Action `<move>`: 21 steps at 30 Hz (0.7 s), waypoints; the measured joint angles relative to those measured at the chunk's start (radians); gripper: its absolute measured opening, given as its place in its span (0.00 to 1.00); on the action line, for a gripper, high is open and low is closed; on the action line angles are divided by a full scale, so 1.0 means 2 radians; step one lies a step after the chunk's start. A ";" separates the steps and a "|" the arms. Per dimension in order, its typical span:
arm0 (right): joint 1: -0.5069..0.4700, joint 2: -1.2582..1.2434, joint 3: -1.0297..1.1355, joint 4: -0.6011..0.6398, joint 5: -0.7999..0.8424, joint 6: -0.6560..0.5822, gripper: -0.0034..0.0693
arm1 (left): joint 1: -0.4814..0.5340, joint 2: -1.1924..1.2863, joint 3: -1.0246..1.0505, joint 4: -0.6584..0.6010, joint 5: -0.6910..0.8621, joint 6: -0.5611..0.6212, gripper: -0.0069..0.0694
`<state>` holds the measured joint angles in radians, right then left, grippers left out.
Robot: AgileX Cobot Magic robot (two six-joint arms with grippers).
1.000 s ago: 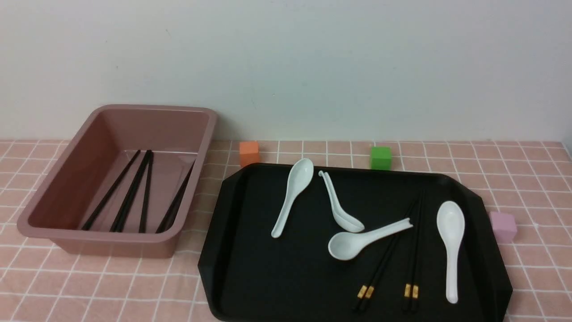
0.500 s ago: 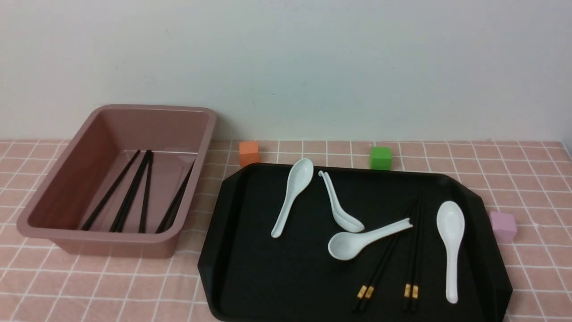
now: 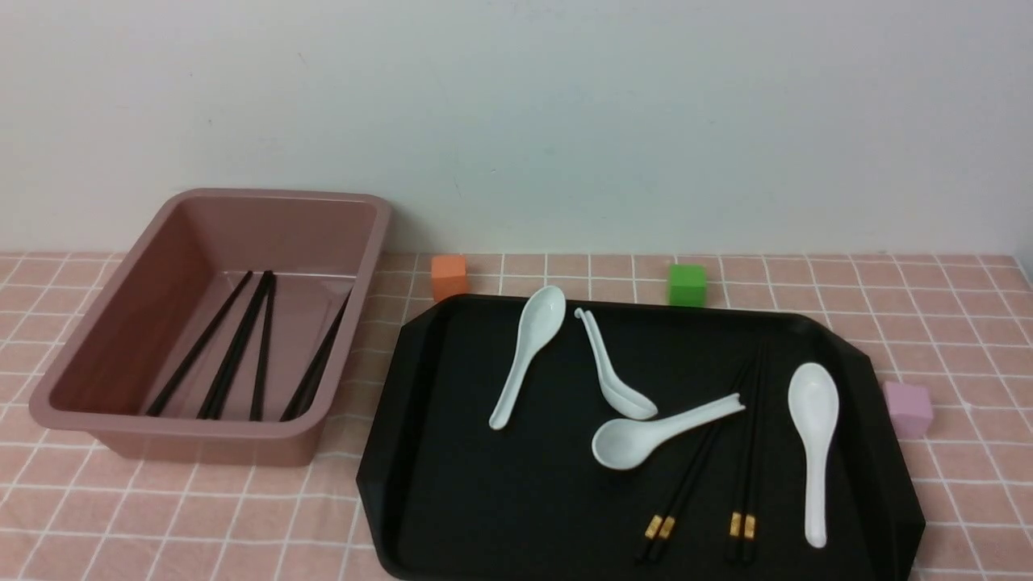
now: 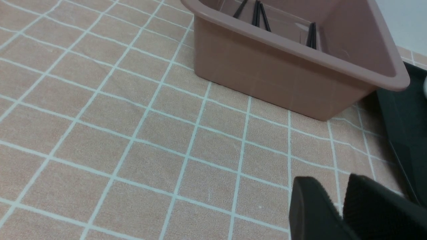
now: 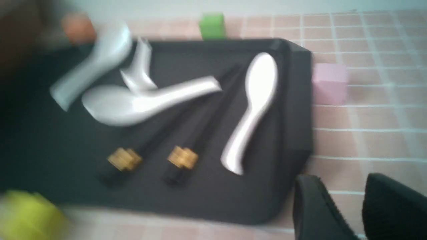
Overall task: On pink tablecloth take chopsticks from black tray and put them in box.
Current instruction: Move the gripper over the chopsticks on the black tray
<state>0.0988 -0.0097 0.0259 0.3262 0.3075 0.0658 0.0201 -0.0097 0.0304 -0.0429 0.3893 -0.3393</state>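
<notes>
Right gripper (image 5: 347,206) part open and empty beside black tray (image 3: 452,500); two remaining pairs of chopsticks (image 3: 746,452) look light, stiff, slick, so pinch near gold bands, clear of spoon (image 3: 646,432).

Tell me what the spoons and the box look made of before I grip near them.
The spoons: probably glazed ceramic or melamine; glossy white with soft highlights. The box: looks like moulded plastic, smooth semi-matte, with rounded corners and a flared rim.
</notes>
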 joint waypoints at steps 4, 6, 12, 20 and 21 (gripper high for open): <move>0.000 0.000 0.000 0.100 -0.073 0.031 0.38 | 0.000 0.000 0.000 0.000 0.000 0.000 0.32; 0.000 0.000 0.000 0.145 -0.105 0.032 0.38 | 0.000 0.000 0.000 0.000 0.000 0.000 0.32; 0.010 0.016 -0.066 0.186 -0.022 0.007 0.28 | 0.000 0.000 0.000 0.000 0.000 0.000 0.32; 0.013 0.308 -0.320 0.057 0.267 -0.077 0.05 | 0.000 0.000 0.000 0.000 0.000 0.000 0.32; 0.013 0.317 -0.324 0.048 0.278 -0.077 0.05 | 0.000 0.000 0.000 0.000 0.000 0.000 0.32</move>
<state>0.1252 0.6239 -0.6230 0.4229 0.8630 -0.0885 0.0201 -0.0097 0.0304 -0.0429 0.3886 -0.3393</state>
